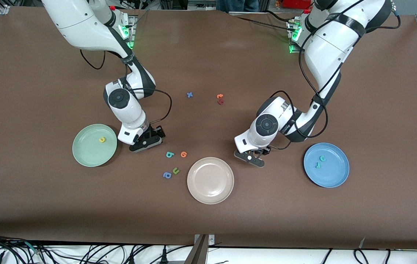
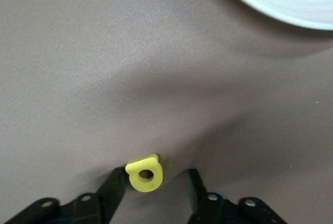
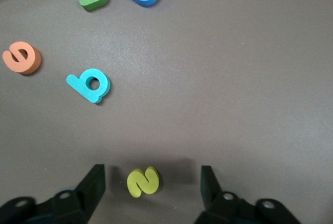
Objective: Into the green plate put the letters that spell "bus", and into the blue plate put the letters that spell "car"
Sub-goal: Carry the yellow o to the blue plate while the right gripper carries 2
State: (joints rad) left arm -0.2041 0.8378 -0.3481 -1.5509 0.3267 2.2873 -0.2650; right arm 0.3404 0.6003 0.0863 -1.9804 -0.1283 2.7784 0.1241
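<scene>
Between the left gripper (image 2: pixel 151 187)'s half-closed fingers, pinch the light, squashy yellow "a" (image 2: pixel 145 173) across its flat sides; right gripper (image 3: pixel 151 187) wide around "s" (image 3: pixel 142 181).

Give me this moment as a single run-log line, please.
left gripper: open around yellow "a" on table | right gripper: open around yellow "s" | green plate: yellow "u" | blue plate: two teal letters

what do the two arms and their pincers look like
Both arms are glossy white with rounded shells, dark grey joint bands and a round dark cap on the wrist. Black cables loop along each. Green lights glow at both bases. The left pincer and right pincer are black, each with two flat fingers.
</scene>
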